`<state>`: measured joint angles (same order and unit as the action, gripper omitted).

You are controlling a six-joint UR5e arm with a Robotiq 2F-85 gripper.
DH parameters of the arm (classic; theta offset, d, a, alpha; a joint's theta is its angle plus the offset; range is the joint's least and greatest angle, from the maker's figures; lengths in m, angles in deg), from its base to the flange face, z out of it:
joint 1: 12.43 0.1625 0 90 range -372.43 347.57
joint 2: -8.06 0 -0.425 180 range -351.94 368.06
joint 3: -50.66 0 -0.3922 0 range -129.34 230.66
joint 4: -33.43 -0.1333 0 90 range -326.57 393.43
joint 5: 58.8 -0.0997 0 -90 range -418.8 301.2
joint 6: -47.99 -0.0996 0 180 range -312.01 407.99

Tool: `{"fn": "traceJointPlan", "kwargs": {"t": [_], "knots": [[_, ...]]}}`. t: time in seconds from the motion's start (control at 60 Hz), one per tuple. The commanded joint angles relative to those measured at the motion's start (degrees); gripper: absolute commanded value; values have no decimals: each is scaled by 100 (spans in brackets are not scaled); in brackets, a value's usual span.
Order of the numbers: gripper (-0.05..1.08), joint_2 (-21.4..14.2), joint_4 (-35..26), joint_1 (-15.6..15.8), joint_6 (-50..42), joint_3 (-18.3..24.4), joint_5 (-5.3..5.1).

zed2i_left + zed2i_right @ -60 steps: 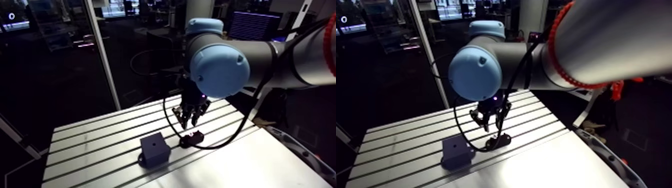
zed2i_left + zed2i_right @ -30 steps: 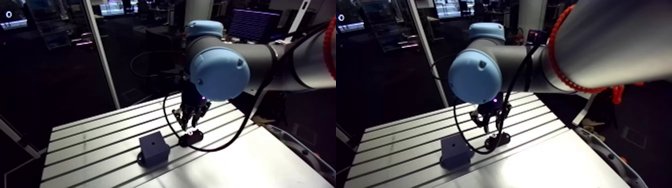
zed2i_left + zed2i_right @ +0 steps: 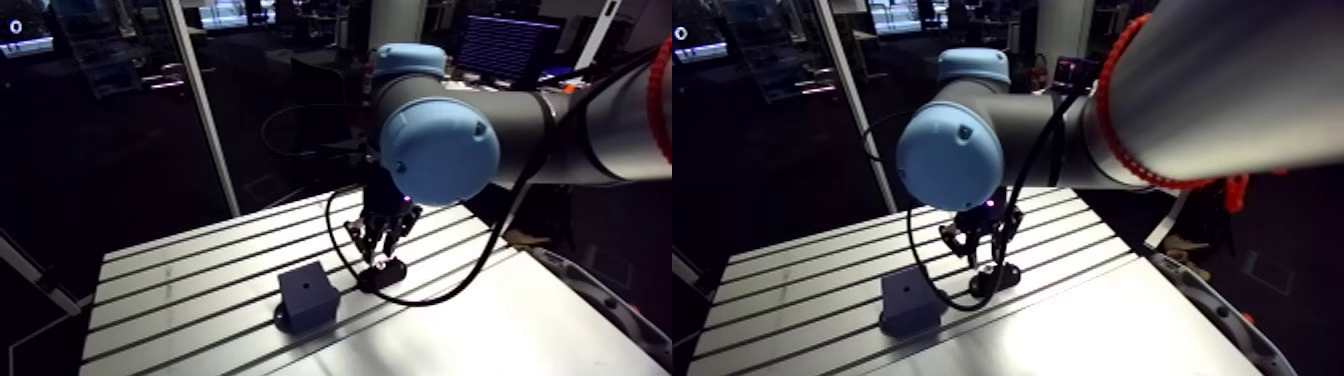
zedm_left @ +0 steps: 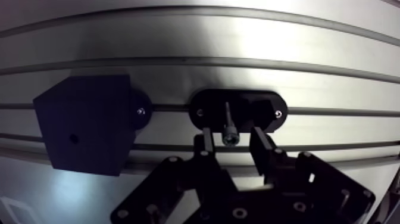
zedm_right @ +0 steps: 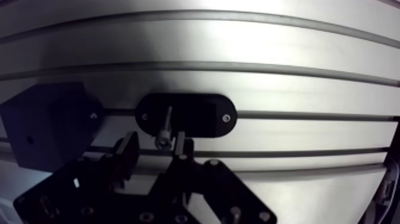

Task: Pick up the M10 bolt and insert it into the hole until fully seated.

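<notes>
The two fingers [image 4: 206, 145] stand apart, released, on either side of the one bolt [image 4: 228, 124], not touching it. It stands upright in one black oval holder [image 4: 265, 111]. Only the wrist view shows the bolt. The arm view shows one block [image 3: 308, 300] with one hole [image 3: 309, 289] on the desk [image 3: 180, 270].

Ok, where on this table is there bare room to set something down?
Free: the slotted strips beyond the block and holder, and the smooth plate on their other side. Crowded: block and holder side by side on one slot, open jaws straddling the bolt.
</notes>
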<state>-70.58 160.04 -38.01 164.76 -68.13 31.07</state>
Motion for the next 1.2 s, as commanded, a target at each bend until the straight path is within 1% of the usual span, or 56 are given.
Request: {"fn": "traceJointPlan", "kwargs": {"t": [0.017, 0.133, 0.683, 1.2], "knots": [[55, 19, 199, 0, 25, -51, 0], [55, 37, 324, 0, 37, -70, 26], [55, 72, 326, 0, 27, -174, 26], [55, 108, 326, -9, 0, -167, 26]]}}
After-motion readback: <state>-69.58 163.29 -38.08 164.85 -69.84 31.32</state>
